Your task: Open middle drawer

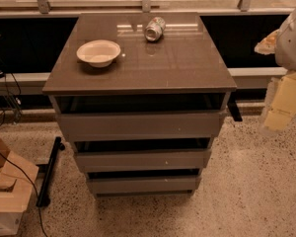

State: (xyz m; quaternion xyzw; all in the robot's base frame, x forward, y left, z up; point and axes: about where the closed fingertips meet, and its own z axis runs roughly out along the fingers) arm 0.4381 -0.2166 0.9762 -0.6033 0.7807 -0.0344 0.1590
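The grey-brown three-drawer cabinet [138, 63] stands in the middle of the camera view. The middle drawer [142, 159] is the medium front between the wider top front [138, 126] and the smaller bottom front [143, 184]. A dark gap shows above each front. My gripper [282, 105], yellowish below a white arm part [292, 38], hangs at the right edge, to the right of the cabinet and level with its top in the view. It touches nothing.
A white bowl [98, 52] and a tipped can [155, 28] lie on the cabinet's glossy top. A cardboard box [7, 191], a cable and a black bar [49, 172] are on the speckled floor at the left. A low ledge with rail posts runs behind.
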